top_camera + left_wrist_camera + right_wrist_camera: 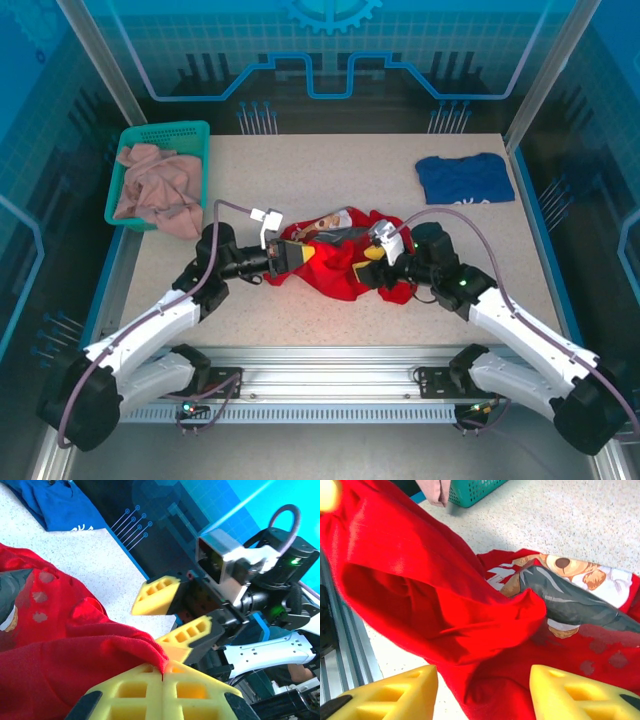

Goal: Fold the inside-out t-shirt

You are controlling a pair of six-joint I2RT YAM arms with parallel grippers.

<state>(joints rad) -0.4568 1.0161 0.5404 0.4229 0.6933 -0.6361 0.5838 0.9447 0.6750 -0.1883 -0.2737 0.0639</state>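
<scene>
Pinching inside-out t-shirt, left gripper

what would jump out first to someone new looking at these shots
The crumpled bright red cloth t-shirt at the centre of the speckled table, with the left pincer shut on a fold and the right pincer open nearby. Then the dark blue t-shirt far right and the green plastic basket far left.

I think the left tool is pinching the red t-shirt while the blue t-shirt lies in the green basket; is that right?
Not quite: the blue t-shirt lies on the table at the back right, not in the green basket, as the top view shows. The left tool does pinch the red t-shirt.
</scene>
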